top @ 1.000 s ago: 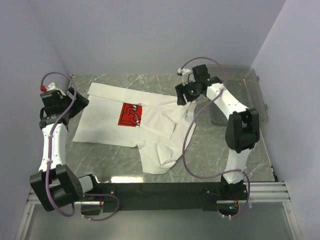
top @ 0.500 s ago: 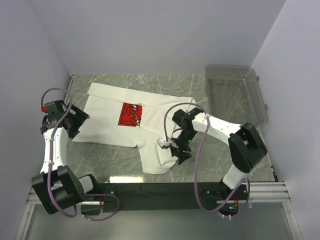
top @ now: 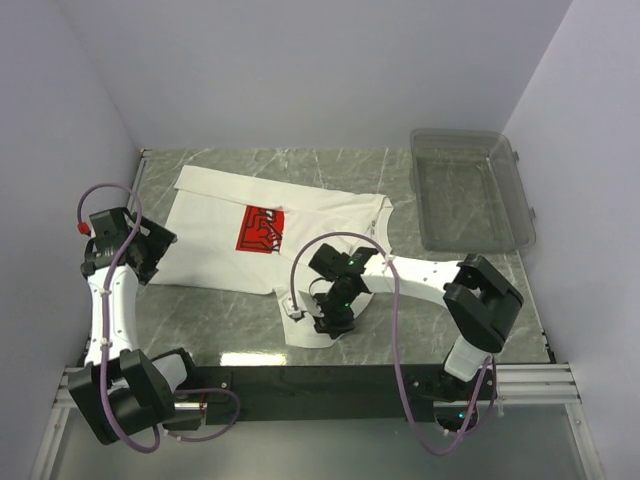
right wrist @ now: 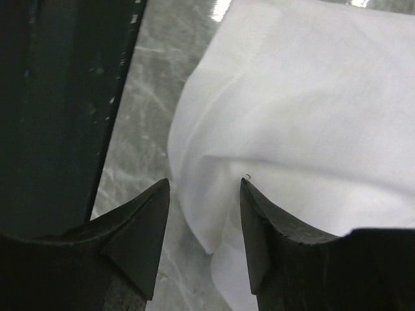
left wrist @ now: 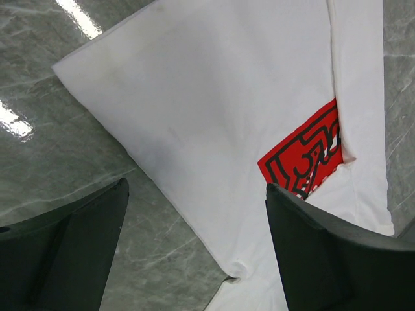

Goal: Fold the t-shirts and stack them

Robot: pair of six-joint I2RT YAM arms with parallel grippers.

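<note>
Two grippers shifted: right gripper point(right wrist: 203, 188) now narrows, half-shut, t-shirt point(right wrist: 311, 97) corner between its fingers point(right wrist: 136, 227); left gripper point(left wrist: 196, 188) gapes wide above cloth; fold grasp likely next.

- The top view is bright and evenly lit from overhead; shadows under the arms on the desk point(top: 230, 320) are faint and soft-edged.
- The glossy desk throws back white glare patches at its front edge.
- In the left wrist view, glare streaks lie on the desk above and left of the left arm's fingers point(left wrist: 65, 246), which are dark and slightly soft.
- In the right wrist view, the t-shirt point(right wrist: 311, 97) ahead of the right arm's fingers point(right wrist: 133, 240) is nearly blown out, its folds showing only as pale grey shading.
- A small glare patch sits far beyond those fingers, at the top edge.
</note>
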